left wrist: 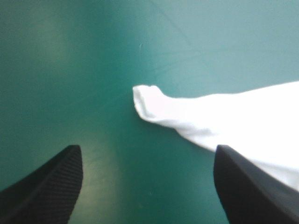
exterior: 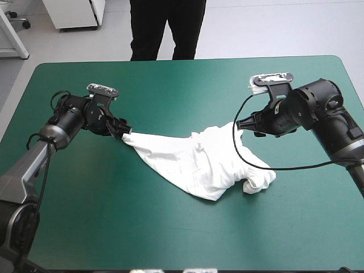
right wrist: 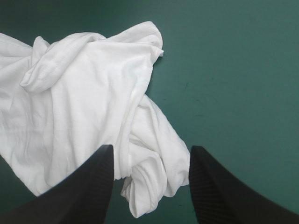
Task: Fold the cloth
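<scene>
The white T-shirt (exterior: pixel 193 162) lies crumpled on the teal-green cover near the table's middle. It narrows to a drawn-out tip toward the left arm and bunches into a rolled lump toward the right. My left gripper (exterior: pixel 123 134) sits low at that tip. In the left wrist view its fingers (left wrist: pixel 147 149) stand wide apart, with the T-shirt's tip (left wrist: pixel 154 105) ahead of them and untouched. My right gripper (exterior: pixel 245 126) hovers over the shirt's far right part. It is partly open (right wrist: pixel 152 148), and folds of the T-shirt (right wrist: pixel 93 93) lie under and ahead of it.
The teal-green cover (exterior: pixel 170 233) spreads wide around the T-shirt on every side. The table's far edge (exterior: pixel 187 59) runs well beyond both grippers.
</scene>
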